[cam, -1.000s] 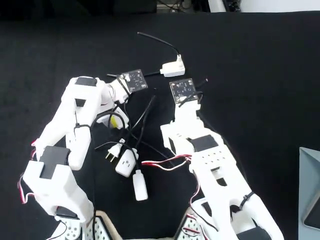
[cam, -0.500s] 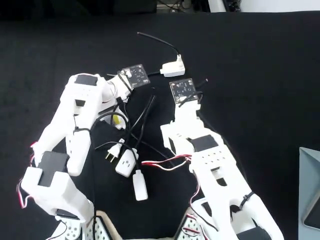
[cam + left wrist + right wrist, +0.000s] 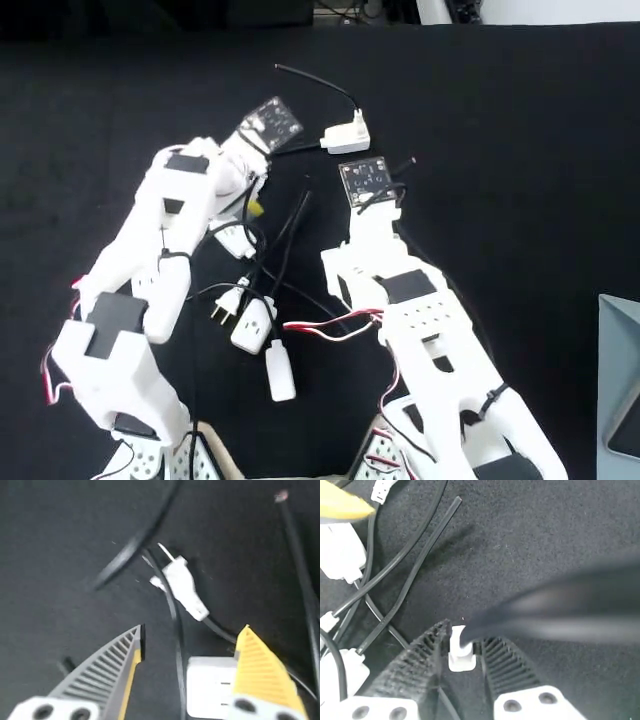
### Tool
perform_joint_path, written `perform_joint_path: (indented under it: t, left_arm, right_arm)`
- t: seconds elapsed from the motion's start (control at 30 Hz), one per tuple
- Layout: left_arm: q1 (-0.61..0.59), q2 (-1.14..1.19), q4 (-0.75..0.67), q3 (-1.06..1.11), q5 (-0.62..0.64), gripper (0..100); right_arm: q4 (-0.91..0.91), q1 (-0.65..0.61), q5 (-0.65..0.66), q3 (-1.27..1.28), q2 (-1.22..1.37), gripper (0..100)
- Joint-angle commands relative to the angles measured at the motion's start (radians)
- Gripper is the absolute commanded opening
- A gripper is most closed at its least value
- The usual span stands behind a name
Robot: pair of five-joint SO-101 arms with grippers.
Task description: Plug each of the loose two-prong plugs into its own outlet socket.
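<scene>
At the left of the black table (image 3: 520,120), the left gripper (image 3: 192,628) over a tangle of black cables (image 3: 294,225), fingers spread wide and holding nothing — one grey, one yellow. Between them in the left wrist view, a white outlet socket (image 3: 210,690) flat on the table, close against the yellow finger. Beyond it, a white two-prong plug (image 3: 182,585), apart from the socket, prongs pointing away from it, black cord trailing back past it.

Nearer the arm bases in the high view, just right of the left arm, a corded plug (image 3: 225,305) with two bare prongs, right beside a white socket block (image 3: 253,325); whether touching, impossible to tell. Just past those, a second white block (image 3: 280,372), corded and lying close by. Toward the far middle, a white corded block (image 3: 345,138), its black cord curving away.

Right of centre, the right gripper (image 3: 465,632) low over the table, fingers closed on a small white plug (image 3: 460,655) — a dark cable rising out of it. At the far right edge, a grey tray (image 3: 605,340).
</scene>
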Motion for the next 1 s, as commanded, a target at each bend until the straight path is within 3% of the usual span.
perform_joint_path:
  t: [0.0,0.17,0.4,0.63,0.8,0.97]
  left_arm:
    - [-0.027,0.018,-0.023,0.024,-0.02,30]
    - [-0.091,0.003,-0.021,0.096,-0.069,30]
    - [-0.193,-0.247,-0.02,0.266,-0.074,30]
    - [-0.183,-0.537,-0.023,0.613,-0.213,30]
    - [-0.185,-0.671,-0.014,0.671,-0.21,30]
    - [-0.142,-0.769,0.155,0.671,-0.213,30]
  right_arm:
    - [-0.015,0.015,-0.005,-0.033,0.004,1.3]
    - [-0.015,0.015,-0.005,-0.033,0.004,1.3]
    - [-0.015,0.015,-0.003,-0.033,0.004,1.3]
    - [-0.015,0.015,-0.003,-0.033,0.004,1.3]
    - [-0.015,0.015,-0.003,-0.033,0.004,1.3]
    - [-0.015,0.015,-0.003,-0.033,0.004,1.3]
